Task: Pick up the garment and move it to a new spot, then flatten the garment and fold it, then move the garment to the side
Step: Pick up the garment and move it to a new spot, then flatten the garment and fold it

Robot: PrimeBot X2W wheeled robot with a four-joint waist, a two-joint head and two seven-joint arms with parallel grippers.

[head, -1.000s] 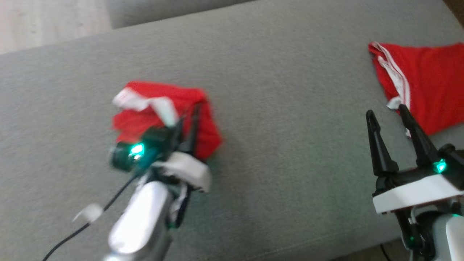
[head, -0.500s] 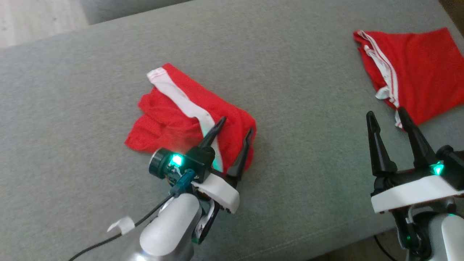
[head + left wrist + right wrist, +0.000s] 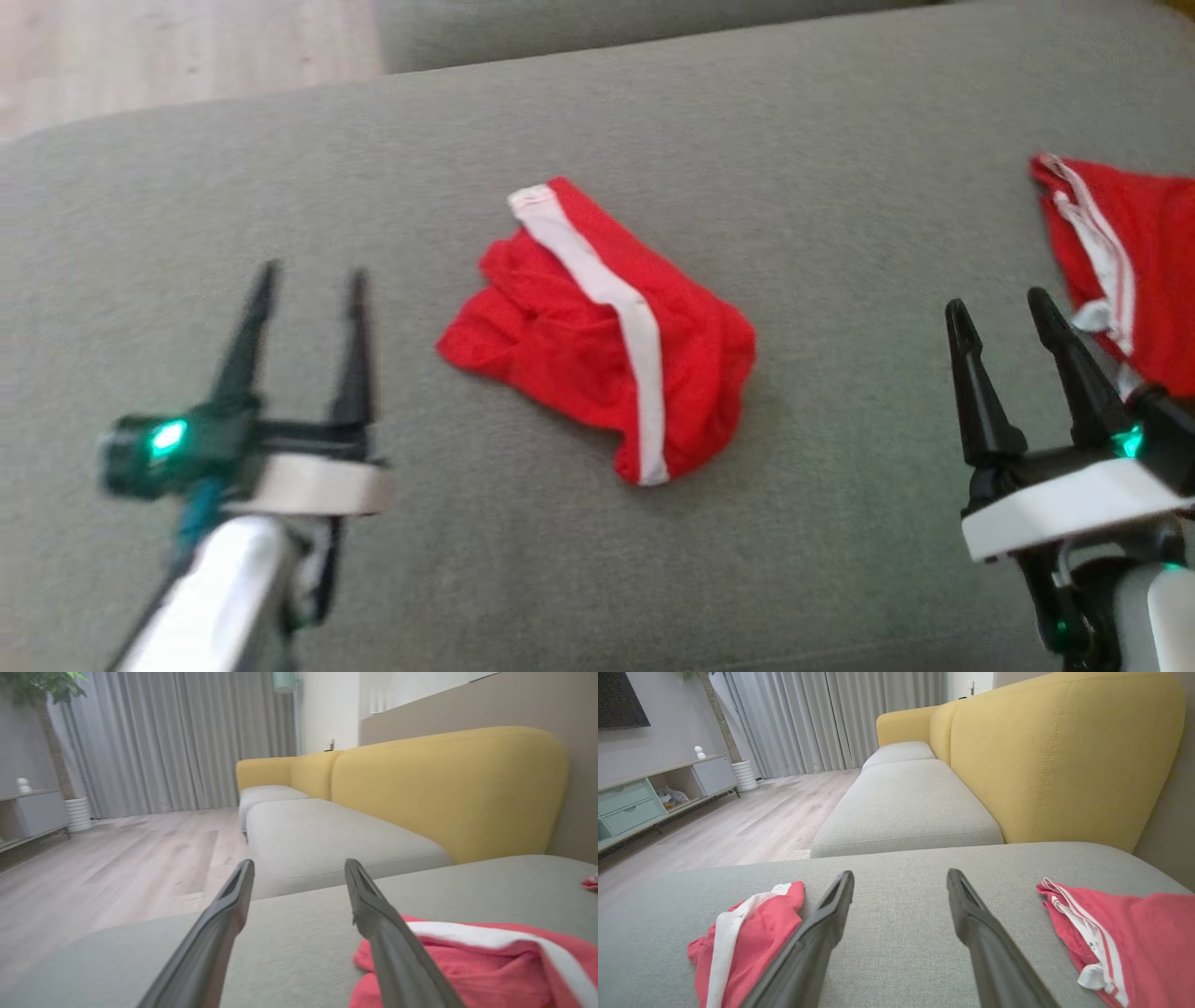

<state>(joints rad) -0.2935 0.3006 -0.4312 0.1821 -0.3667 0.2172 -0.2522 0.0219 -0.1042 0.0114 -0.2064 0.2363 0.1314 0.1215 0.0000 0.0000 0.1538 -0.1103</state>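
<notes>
My left fingers (image 3: 355, 364) and right fingers (image 3: 976, 392) are standing wide, empty; the red garment (image 3: 607, 336) is lying crumpled at the sofa cushion's (image 3: 840, 233) middle.

Red garments: we count two, the folded garment (image 3: 597, 345) near the middle of the near cushion (image 3: 840, 523) and the second garment (image 3: 1148, 271) at its right edge.
White bands: we count one broad band (image 3: 644, 345) on the folded garment.
Grippers: we count two, the left gripper (image 3: 314, 273) and the right gripper (image 3: 995, 302).
Dark fingers: we count four, two on each gripper.
Green lights: we count two, one on each gripper.
Grey seat cushions: we count three, the near cushion, a middle cushion (image 3: 906, 807) and a far cushion (image 3: 899, 749).
Ribbed white pots: we count one (image 3: 743, 775).
Low cabinets: we count one (image 3: 644, 798).
</notes>
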